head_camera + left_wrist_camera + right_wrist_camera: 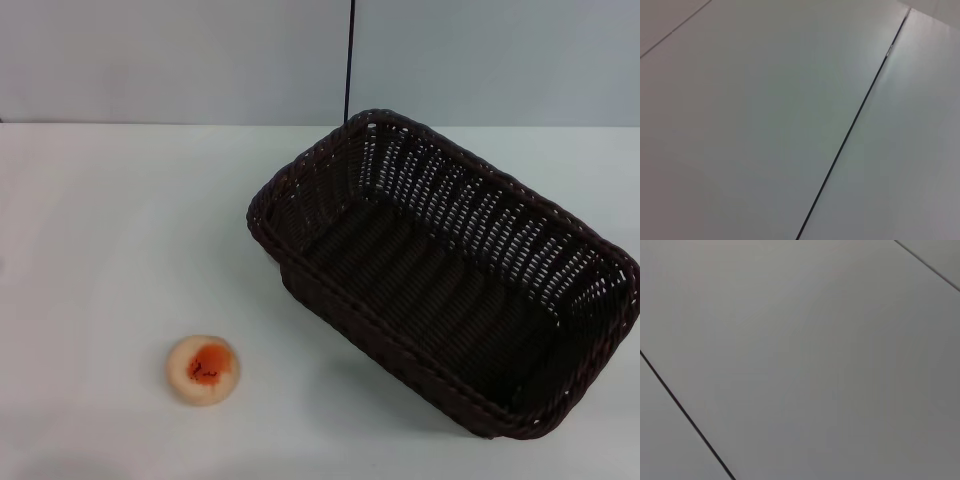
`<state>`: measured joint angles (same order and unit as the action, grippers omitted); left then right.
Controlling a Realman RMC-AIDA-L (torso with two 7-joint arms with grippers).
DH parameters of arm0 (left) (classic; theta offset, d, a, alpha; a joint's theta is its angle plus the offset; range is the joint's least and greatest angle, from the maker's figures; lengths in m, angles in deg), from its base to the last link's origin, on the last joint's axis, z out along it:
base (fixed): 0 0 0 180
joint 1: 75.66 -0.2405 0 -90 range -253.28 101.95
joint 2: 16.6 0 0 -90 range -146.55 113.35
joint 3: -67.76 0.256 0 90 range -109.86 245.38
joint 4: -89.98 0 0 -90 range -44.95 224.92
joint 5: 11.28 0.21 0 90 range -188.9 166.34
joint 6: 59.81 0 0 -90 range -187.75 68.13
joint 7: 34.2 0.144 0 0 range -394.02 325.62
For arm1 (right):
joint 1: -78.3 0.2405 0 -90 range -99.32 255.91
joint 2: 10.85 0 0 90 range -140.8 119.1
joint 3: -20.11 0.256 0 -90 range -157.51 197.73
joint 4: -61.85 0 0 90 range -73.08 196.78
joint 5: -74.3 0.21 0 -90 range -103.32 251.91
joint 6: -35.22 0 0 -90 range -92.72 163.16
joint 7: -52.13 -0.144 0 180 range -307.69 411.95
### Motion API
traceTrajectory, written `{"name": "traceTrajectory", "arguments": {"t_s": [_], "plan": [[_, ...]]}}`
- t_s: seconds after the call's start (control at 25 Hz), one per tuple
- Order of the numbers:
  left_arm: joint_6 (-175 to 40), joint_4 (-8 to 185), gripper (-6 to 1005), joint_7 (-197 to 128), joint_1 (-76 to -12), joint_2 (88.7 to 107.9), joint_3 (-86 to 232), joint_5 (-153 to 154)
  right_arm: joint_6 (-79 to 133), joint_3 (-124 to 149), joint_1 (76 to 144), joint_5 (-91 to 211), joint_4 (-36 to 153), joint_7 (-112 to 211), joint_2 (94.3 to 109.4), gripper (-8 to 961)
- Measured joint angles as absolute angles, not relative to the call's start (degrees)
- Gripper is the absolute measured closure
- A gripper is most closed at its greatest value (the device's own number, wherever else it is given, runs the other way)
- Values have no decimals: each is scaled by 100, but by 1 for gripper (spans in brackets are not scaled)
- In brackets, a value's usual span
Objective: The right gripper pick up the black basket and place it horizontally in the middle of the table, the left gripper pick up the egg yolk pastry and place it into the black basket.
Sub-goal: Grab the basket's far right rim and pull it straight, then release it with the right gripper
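The black basket (450,280) sits askew, well apart from the egg yolk pastry (203,369).

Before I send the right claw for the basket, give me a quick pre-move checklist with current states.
1. Black basket on the table, upright, opening up: ok.
2. Basket horizontal and centred: not ok, it sits skewed on the right side.
3. Basket interior free of objects: ok.
4. Egg yolk pastry clear of the basket, front left: ok.
5. Right claw position and opening: cannot tell, not in view.
6. Left claw parked clear: ok.
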<state>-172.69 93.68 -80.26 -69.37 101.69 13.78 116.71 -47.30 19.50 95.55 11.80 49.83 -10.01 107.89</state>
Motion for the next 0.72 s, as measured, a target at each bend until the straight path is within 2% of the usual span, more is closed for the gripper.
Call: {"name": "traceTrajectory", "arguments": {"t_s": [0.52,0.64,0.72], "plan": [[-17278,9371,196,-8026,-6933,10179,1444,11678,-4723,1872,9508,1028,4907,-1000,10767,719],[-17277,9376,198,-8025,-6933,10185,1443,11678,-4722,1769,9543,609,4589,-1118,10702,715],[-17274,9376,199,-8025,-6933,10186,1442,11678,-4784,1610,9579,166,4153,-1501,10576,712]]}}
